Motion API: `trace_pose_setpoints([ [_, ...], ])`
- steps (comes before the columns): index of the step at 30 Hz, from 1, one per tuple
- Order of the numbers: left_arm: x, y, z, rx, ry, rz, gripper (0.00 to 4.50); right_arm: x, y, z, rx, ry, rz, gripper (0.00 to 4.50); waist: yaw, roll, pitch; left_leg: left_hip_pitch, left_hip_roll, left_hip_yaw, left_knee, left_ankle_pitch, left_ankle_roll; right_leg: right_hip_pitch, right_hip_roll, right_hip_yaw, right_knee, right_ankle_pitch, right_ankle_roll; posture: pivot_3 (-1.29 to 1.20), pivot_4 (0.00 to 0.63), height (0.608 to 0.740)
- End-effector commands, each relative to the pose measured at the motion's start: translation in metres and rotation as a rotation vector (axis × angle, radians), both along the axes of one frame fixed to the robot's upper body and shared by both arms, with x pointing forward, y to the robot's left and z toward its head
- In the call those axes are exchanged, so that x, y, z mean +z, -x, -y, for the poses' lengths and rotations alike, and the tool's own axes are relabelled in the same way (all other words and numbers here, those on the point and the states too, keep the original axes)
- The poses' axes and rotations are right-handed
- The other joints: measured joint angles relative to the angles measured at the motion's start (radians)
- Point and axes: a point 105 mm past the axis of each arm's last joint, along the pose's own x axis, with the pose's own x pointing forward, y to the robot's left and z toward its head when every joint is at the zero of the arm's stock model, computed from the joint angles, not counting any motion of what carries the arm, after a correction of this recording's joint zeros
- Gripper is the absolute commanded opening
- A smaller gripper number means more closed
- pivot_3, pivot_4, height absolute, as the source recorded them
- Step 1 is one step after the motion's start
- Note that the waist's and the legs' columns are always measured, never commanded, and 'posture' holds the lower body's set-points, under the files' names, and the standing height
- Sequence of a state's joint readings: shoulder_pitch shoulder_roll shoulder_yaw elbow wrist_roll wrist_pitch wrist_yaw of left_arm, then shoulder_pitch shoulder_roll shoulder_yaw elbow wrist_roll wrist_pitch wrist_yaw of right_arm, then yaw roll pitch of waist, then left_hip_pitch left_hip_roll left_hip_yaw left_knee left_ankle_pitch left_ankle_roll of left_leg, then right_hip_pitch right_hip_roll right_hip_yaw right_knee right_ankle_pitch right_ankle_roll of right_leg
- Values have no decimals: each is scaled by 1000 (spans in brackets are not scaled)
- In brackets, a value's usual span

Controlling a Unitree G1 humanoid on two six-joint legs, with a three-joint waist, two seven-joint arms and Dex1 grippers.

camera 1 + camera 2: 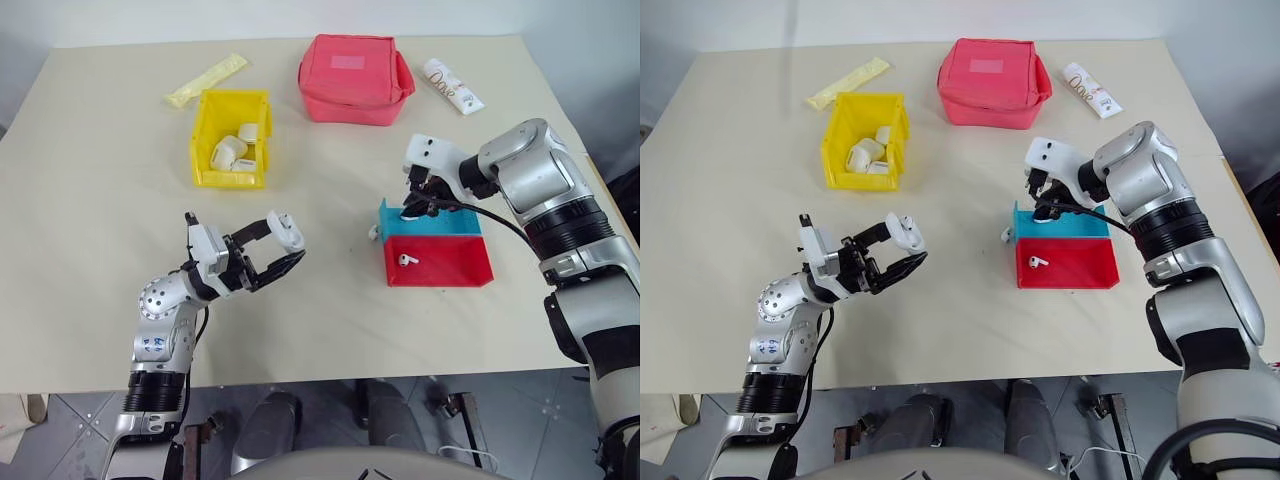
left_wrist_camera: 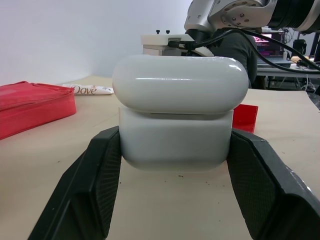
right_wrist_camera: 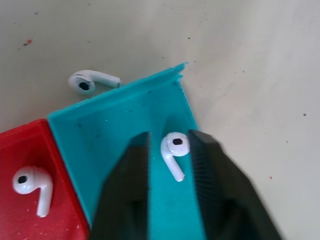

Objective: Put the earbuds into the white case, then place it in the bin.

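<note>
- Three earbuds show in the right wrist view: one [image 3: 175, 154] between the right gripper's [image 3: 170, 165] fingers over the teal tray [image 3: 100, 130], one [image 3: 34, 187] lying in the red tray [image 3: 30, 145], and one [image 3: 91, 81] on the table [image 3: 240, 60] just outside the teal tray's wall.
- Right gripper's two black fingers stand on either side of the first earbud, close to it; whether they pinch it or only bracket it cannot be told.
- Left gripper [image 1: 270, 250] is clamped on the case [image 2: 175, 115], one finger on each side of its lower half, holding it above the middle of the table.
- Case lid [image 2: 180, 82] sits slightly raised over the body, not fully flush.
- Yellow bin [image 1: 232, 138] sits farther back on the table, well apart from both grippers, with several white items inside it.
- Red pouch [image 1: 355, 78] lies behind the trays, a white tube [image 1: 452, 86] to its right, and a pale yellow packet [image 1: 207, 80] behind the bin.
- Teal and red trays touch each other, teal farther back.
</note>
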State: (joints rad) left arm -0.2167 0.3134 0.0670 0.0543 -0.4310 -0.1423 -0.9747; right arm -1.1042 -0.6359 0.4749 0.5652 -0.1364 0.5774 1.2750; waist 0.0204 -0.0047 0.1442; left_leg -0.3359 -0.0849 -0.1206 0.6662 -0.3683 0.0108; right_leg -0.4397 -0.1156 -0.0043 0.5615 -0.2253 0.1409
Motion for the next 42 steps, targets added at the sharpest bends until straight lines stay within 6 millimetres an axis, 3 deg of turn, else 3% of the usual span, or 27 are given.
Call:
trace_pose_setpoints([
  [1,9,3,-3,8,17,34,2774,17,-5,-2,0,-10,52,1889,0,0,0,0,0,0,0,0,0,0,0,0,0,0,0,0,150,740],
  [39,9,11,-10,29,1,24,2774,-12,-16,5,-45,41,-14,1889,-10,0,0,1,0,2,0,0,0,-3,0,0,5,-1,-2,0,150,740],
  [42,9,10,-10,30,0,25,2774,-13,-16,5,-46,37,-16,1277,-10,1,-1,1,0,2,0,0,0,-3,0,0,5,-1,-2,0,150,740],
])
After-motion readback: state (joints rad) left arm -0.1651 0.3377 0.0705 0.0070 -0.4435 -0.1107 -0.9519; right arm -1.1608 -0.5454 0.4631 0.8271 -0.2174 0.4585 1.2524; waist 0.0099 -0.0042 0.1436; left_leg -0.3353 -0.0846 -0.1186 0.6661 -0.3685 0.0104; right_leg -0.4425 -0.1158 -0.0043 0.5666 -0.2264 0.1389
